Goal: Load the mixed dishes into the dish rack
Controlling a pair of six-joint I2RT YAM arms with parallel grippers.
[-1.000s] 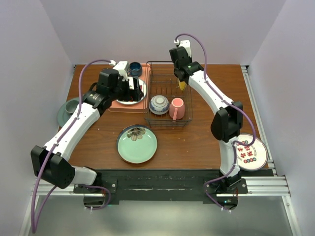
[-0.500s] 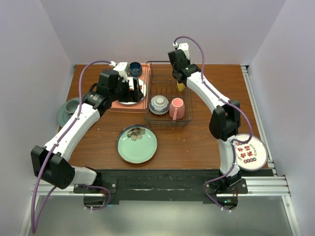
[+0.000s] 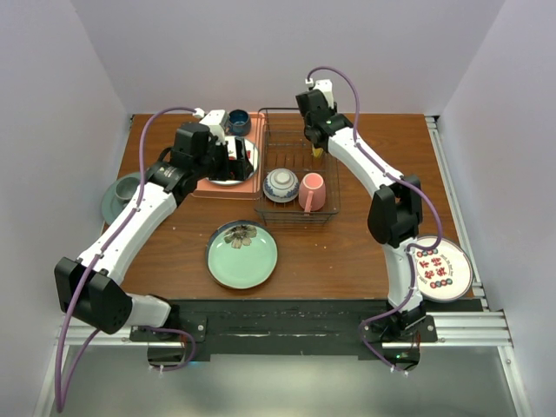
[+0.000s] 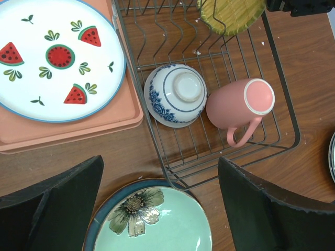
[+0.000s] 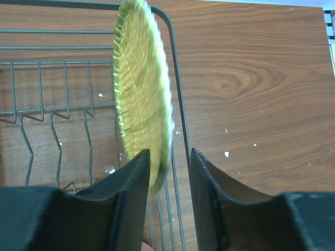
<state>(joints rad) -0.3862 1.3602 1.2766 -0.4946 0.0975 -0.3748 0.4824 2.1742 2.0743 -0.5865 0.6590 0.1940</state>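
Plate [image 5: 141, 99] — edge inside parted right claw [image 5: 168, 154]

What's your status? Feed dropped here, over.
Left gripper open, empty. Right gripper astride yellow plate, on edge in dish rack; grip unclear. Bowl, mug already racked. Nothing blocking.

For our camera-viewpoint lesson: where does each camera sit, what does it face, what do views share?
Top external: above and behind, looking down on the table; left arm and right arm show.
Left wrist: above the dish rack, facing down; left gripper at bottom edge.
Right wrist: low, facing the upright yellow plate; right gripper flanks it.
Shared: both wrist views show plate and rack.
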